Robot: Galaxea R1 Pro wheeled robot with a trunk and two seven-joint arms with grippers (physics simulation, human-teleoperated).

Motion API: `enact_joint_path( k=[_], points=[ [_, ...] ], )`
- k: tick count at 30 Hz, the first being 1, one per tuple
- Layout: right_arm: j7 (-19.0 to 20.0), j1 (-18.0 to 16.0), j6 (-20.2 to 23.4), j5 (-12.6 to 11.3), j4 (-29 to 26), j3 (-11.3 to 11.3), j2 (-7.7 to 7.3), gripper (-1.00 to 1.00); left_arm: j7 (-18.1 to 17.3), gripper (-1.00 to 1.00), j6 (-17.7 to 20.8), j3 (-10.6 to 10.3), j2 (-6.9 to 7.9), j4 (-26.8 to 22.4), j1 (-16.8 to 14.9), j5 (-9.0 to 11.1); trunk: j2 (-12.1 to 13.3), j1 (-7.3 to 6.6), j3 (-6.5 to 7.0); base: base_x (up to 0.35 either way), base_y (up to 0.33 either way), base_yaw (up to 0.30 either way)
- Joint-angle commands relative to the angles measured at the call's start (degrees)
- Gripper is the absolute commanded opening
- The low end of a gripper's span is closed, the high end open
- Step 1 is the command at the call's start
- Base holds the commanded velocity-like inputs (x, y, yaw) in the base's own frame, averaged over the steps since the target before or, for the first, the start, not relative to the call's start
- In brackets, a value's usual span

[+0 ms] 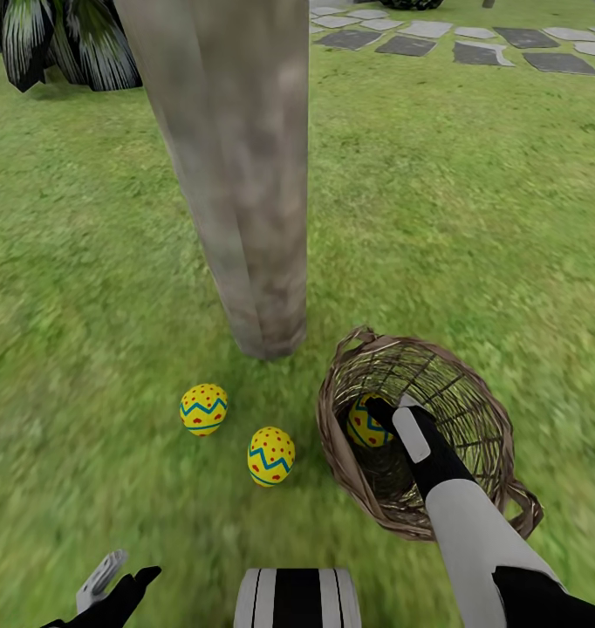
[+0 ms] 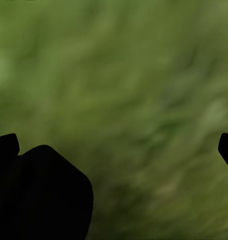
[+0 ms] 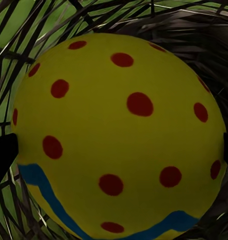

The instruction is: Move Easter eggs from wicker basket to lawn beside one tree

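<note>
**Head view: right tool reaches into basket**

Third egg [image 1: 364, 425] sits inside wicker basket [image 1: 472, 488] on lawn [image 1: 472, 218]. Right tool [image 1: 393, 406], arm angled down, fingers spread either side of it; contact unclear. Two eggs [image 1: 203, 408] [image 1: 270, 454] lie beside tree [image 1: 236, 174]. Left tool [image 1: 123, 571] spread, low over grass.

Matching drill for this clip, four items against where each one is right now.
Items:
1. third egg
2. two eggs
3. right gripper
4. left gripper

Places:
A. low over bare grass
B. on the lawn near the tree trunk
C. inside the wicker basket
D. reaching into the basket at the egg

Pairs: 1-C, 2-B, 3-D, 4-A
</note>
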Motion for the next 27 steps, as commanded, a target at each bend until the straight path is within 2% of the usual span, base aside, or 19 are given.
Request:
enact_joint_path(
  k=[1,6,14,17,19,27],
  points=[
    [-0.3,0.0,0.1,-1.1,1.8,-0.1,0.05,-1.0,0.5,1.0,0.3,0.0,-0.01,-0.1,0.0,0.6,0.0,0.0,-0.04,0.0,0.0,0.0],
    [-0.3,0.0,0.1,-1.1,1.8,-0.1,0.05,-1.0,0.6,1.0,0.3,-0.1,-0.02,-0.1,0.0,0.4,0.0,-0.08,0.62,0.0,0.0,0.0],
    [-0.7,0.1,0.3,-1.0,1.8,-0.1,-0.03,-1.0,0.5,1.0,0.3,-0.1,0.04,-0.1,0.0,0.6,0.0,-0.08,0.62,0.0,0.0,0.0],
    [-0.9,0.5,2.1,-1.0,1.2,-0.1,-0.1,-1.0,0.6,1.0,0.3,-0.1,0.0,-0.1,0.0,0.5,0.1,-0.16,1.29,0.0,0.0,0.0],
    [-0.9,0.7,4.9,-1.0,0.9,-0.1,-0.12,-1.0,0.6,1.0,0.3,-0.1,-0.02,-0.1,0.0,0.5,0.1,-0.21,1.73,0.0,0.0,0.0],
    [-1.0,0.8,6.7,-1.0,0.8,0.0,-0.12,-1.0,0.5,1.0,0.3,-0.1,0.03,-0.1,0.0,0.5,0.2,-0.41,3.5,0.0,0.0,0.0]
  ],
)
